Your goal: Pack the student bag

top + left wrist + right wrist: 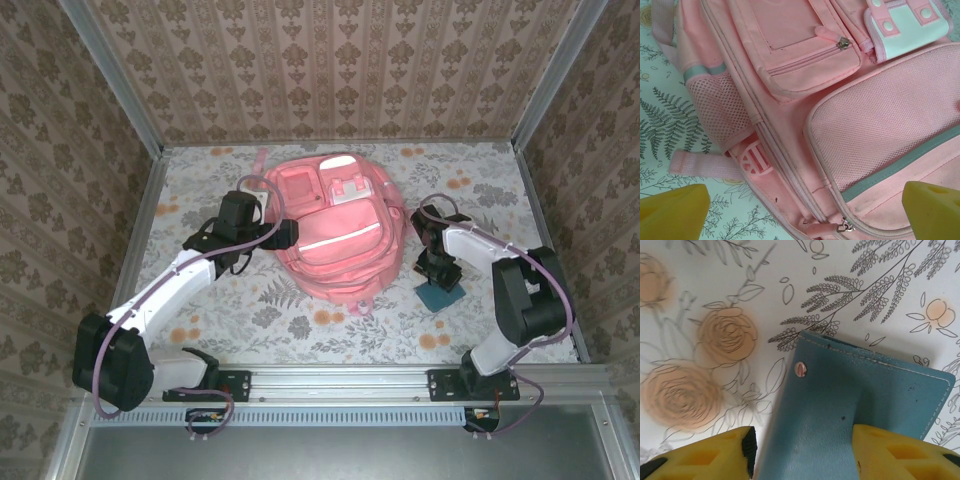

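Observation:
The student bag, a large pink backpack, lies flat in the middle of the table with its front pockets up. My left gripper hovers at the bag's left side, wide open. In the left wrist view its yellow fingers straddle the bag's side zipper and mesh pocket without touching anything. A teal pencil case lies right of the bag. My right gripper stands over it, fingers part open, one beside the case's left edge and one over the case, which lies flat.
Metal rails and patterned walls close in the floral table on the left, back and right. A loose pink strap trails off the bag's left side. A zipper pull lies near the left gripper.

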Robot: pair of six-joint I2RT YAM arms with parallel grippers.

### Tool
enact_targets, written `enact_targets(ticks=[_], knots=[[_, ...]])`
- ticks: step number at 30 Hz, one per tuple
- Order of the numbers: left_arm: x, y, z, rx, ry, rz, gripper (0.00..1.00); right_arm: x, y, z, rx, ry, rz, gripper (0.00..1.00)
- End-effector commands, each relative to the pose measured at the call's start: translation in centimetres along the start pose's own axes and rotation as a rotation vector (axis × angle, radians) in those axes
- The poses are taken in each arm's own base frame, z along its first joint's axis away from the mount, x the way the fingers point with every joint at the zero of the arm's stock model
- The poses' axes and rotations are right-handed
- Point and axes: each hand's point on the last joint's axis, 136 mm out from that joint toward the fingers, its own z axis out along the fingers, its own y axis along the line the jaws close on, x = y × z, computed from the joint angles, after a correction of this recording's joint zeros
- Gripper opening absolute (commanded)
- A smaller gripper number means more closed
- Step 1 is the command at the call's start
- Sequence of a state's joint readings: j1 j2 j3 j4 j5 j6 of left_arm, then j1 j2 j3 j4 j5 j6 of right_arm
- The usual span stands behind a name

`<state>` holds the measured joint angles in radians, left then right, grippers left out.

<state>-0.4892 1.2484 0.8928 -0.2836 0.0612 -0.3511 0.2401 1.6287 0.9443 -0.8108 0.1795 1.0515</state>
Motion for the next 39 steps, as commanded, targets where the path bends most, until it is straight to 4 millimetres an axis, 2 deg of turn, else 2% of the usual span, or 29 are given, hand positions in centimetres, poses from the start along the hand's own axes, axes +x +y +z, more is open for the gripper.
enact_targets(ticks=[1, 7, 12, 17, 21, 25, 30, 35, 39], knots=[[0.6, 0.1, 0.3, 0.013, 0.015, -0.024, 1.00, 1.0, -0.3, 1.3, 0.019, 0.060, 0.014, 0.57], [0.7, 0.1, 0.3, 0.015, 0.017, -0.033, 1.00, 1.5, -0.3, 1.7, 0.020, 0.086, 0.006, 0.55], [0.6, -0.1, 0.2, 0.024, 0.018, -0.033, 1.00, 1.3, -0.3, 1.1, -0.002, 0.068, 0.006, 0.36], [0.5, -0.6, 0.2, 0.048, 0.021, -0.040, 1.00, 0.3, -0.2, -0.7, -0.047, 0.008, -0.005, 0.20], [0.2, -1.1, 0.3, 0.075, 0.025, -0.051, 1.00, -0.3, 0.3, -2.5, -0.107, -0.028, -0.027, 0.11], [-0.1, -1.9, 0.2, 0.115, 0.025, -0.053, 1.00, -0.8, 1.8, -5.1, -0.236, -0.062, -0.065, 0.04], [-0.4, -4.0, 0.2, 0.203, 0.039, 0.011, 1.00, -1.6, 4.1, -10.2, -0.475, -0.141, -0.128, 0.00], [-0.1, -7.6, 0.7, 0.243, 0.079, 0.199, 0.98, -2.5, 4.5, -15.3, -0.636, -0.257, -0.166, 0.00], [0.6, -10.9, 1.6, 0.260, 0.111, 0.394, 0.95, -2.8, 4.3, -17.3, -0.688, -0.294, -0.170, 0.00]])
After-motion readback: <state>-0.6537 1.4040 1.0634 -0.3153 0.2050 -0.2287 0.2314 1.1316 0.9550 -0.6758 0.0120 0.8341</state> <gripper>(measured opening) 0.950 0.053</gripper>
